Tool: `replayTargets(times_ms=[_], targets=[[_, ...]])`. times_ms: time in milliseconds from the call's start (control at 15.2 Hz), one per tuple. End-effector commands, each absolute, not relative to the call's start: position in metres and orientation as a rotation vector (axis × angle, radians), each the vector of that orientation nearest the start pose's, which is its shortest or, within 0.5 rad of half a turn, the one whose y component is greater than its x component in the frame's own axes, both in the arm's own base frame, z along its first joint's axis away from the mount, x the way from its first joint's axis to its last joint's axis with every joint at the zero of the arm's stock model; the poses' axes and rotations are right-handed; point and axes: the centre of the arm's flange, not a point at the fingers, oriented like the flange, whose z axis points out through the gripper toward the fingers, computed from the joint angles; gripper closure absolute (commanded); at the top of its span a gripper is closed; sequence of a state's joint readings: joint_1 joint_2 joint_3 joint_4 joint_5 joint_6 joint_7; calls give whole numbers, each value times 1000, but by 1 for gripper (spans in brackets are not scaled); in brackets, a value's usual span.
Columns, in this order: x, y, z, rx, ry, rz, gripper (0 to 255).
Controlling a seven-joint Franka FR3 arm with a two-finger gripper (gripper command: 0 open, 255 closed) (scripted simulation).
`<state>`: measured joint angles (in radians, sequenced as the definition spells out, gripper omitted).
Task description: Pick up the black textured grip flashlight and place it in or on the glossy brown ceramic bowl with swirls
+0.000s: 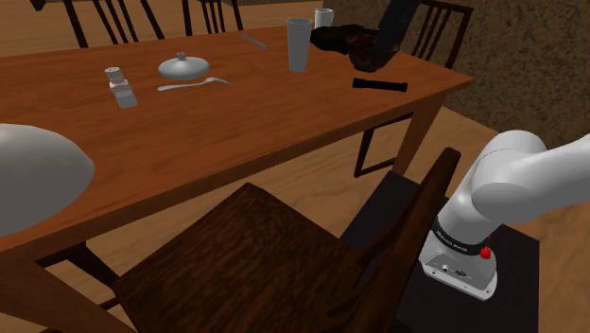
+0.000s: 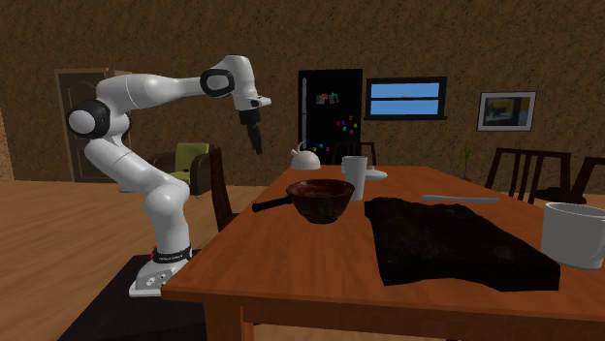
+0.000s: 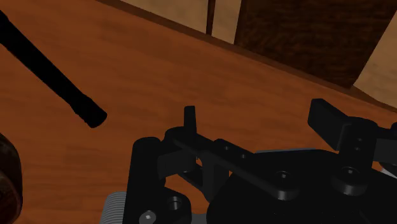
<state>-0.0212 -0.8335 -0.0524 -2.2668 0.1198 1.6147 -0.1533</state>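
Flashlight: the black flashlight lies flat on the wooden surface, near the corner closest to the arm.
Long axis: in the shoulder view it runs left to right, dipping a little to the right. In the wrist view it is a slanted black rod with one end slightly flared. Which end is the lens I cannot tell.
Second exterior view: one end sticks out past the bowl toward that view's left, and the other end is hidden behind the bowl.
Bowl: the glossy dark brown bowl stands upright just beside the flashlight. The shoulder view shows a strip of surface between them.
Hand: the black hand hangs above the flashlight's exposed end, well clear of it. It points down with a slight tilt.
Fingers: spread apart, with nothing between them.
Arm: the white arm rises from its stand, folds back at the elbow, then reaches over toward the surface.
Nearby: a grey tumbler and a white mug stand beyond the bowl. A dark cloth is spread beside the bowl.
Farther along: a lidded dish, a fork and a shaker lie well apart from the flashlight.
Seat: a dark wooden chair stands between the stand and the surface.
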Motion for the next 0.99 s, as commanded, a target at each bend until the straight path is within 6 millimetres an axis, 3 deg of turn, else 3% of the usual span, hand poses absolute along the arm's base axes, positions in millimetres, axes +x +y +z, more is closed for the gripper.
replayTargets(times_ms=[0,924], targets=[[296,-17,652,-2985,-148,-295,0],[359,-149,558,-3048,-678,-61,0]])
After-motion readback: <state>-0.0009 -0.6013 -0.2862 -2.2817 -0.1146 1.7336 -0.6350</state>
